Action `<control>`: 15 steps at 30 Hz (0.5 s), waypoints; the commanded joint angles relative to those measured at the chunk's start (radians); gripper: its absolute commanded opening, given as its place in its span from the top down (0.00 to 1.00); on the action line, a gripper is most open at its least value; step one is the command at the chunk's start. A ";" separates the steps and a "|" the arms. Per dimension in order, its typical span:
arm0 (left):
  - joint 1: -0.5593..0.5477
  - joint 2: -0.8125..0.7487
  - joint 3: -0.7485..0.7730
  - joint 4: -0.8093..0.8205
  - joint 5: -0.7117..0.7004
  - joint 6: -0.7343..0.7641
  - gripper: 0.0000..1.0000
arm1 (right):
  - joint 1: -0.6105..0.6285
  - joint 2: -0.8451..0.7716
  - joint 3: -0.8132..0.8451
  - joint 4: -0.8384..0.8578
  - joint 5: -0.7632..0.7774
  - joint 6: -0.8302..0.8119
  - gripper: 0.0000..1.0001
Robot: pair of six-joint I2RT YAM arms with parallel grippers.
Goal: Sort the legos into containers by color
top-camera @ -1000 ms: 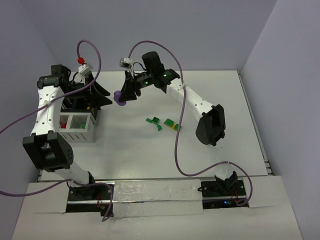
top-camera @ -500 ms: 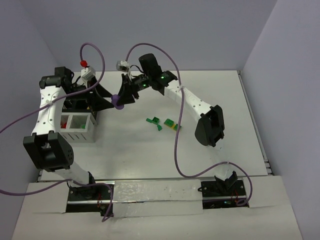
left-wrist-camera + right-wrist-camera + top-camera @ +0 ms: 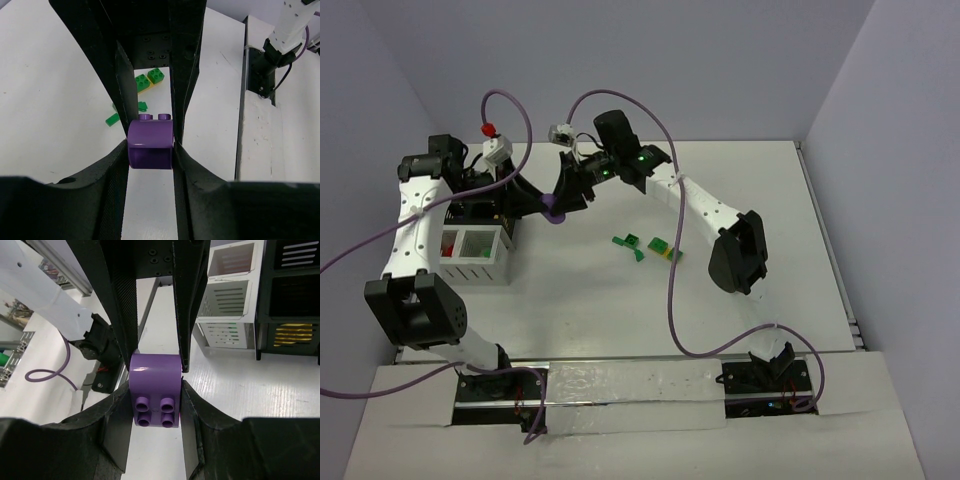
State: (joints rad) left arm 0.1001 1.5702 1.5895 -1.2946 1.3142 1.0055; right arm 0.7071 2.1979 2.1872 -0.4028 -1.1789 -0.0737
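Observation:
A purple half-round brick (image 3: pixel 554 206) hangs above the table between both grippers. My right gripper (image 3: pixel 563 199) is shut on it; in the right wrist view the brick (image 3: pixel 155 390) shows its studs between my fingers. My left gripper (image 3: pixel 542 204) meets it from the left, and its fingers press both sides of the brick (image 3: pixel 150 147). The white slatted box (image 3: pixel 470 268) stands at the left with a red brick (image 3: pixel 448 245) in one compartment. Green pieces (image 3: pixel 632 243) and a green-and-yellow stack (image 3: pixel 662 249) lie on the table's middle.
Black compartments (image 3: pixel 295 295) stand behind the white box (image 3: pixel 227 300), one holding something yellow (image 3: pixel 292 335). Purple cables loop over both arms. The loose green bricks (image 3: pixel 150 79) lie beyond the grippers in the left wrist view.
My right gripper has carried the purple brick left and slightly down toward my left gripper. My left gripper's fingers now close around the brick's other end.

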 commanded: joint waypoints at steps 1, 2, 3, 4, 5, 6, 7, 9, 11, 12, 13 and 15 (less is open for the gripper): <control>-0.016 0.003 0.032 -0.072 0.010 0.068 0.97 | -0.006 -0.032 0.005 0.103 0.004 0.071 0.96; -0.016 0.007 0.036 -0.072 0.008 0.061 1.00 | -0.007 -0.033 0.003 0.104 0.011 0.071 0.93; -0.016 0.009 0.042 -0.070 0.003 0.047 1.00 | -0.009 -0.034 0.000 0.104 0.020 0.072 0.86; -0.015 0.011 0.042 -0.053 -0.009 0.016 1.00 | -0.012 -0.036 -0.003 0.103 0.030 0.072 0.71; -0.014 0.009 0.041 -0.016 -0.029 -0.039 1.00 | -0.018 -0.041 -0.008 0.100 0.042 0.072 0.47; -0.009 -0.005 0.031 0.059 -0.045 -0.118 1.00 | -0.022 -0.047 -0.019 0.095 0.056 0.072 0.39; -0.007 -0.018 0.027 0.085 -0.060 -0.145 1.00 | -0.026 -0.053 -0.023 0.089 0.061 0.072 0.33; 0.013 -0.046 -0.010 0.232 -0.095 -0.279 1.00 | -0.044 -0.066 -0.044 0.067 0.084 0.051 0.20; 0.039 -0.091 -0.054 0.412 -0.170 -0.447 1.00 | -0.058 -0.088 -0.067 0.018 0.106 0.013 0.18; 0.056 -0.107 -0.063 0.458 -0.203 -0.487 1.00 | -0.072 -0.102 -0.086 -0.001 0.122 -0.013 0.16; 0.072 -0.121 -0.069 0.501 -0.242 -0.531 1.00 | -0.088 -0.118 -0.108 -0.024 0.135 -0.031 0.15; 0.106 -0.142 -0.075 0.545 -0.341 -0.603 1.00 | -0.119 -0.155 -0.161 -0.049 0.154 -0.055 0.15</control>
State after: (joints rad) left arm 0.1517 1.5093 1.5193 -0.9845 1.1375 0.6326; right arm 0.6442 2.1609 2.0884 -0.4001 -1.0802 -0.0634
